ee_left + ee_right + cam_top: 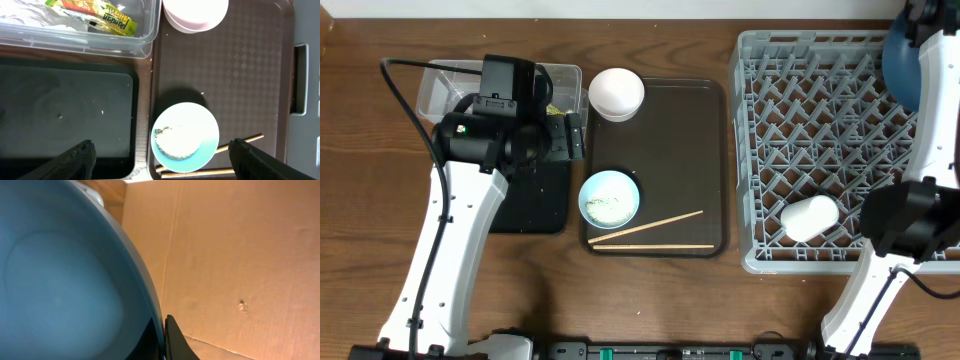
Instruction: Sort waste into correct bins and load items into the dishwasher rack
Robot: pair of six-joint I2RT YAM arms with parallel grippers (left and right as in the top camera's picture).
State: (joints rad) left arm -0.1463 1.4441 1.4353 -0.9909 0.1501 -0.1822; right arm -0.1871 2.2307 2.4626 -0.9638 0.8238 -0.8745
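Observation:
My left gripper (160, 157) is open and empty above the black tray, near the light-blue bowl (185, 136), which holds rice scraps and sits on the brown tray (670, 140). Two chopsticks (655, 232) lie beside it. A white bowl (616, 93) sits at the tray's far edge. The clear tub (75, 35) holds the yellow-green wrapper (105, 17). The black tray (65, 115) lies in front of the tub. My right gripper (165, 340) is shut on the dark blue plate (60, 290), held upright above the grey rack's (820, 150) far right corner. A white cup (810, 217) lies in the rack.
The left arm (470, 200) hangs over the tub and black tray. A cardboard wall (240, 270) stands behind the plate in the right wrist view. The right arm (910, 220) reaches over the rack's right side.

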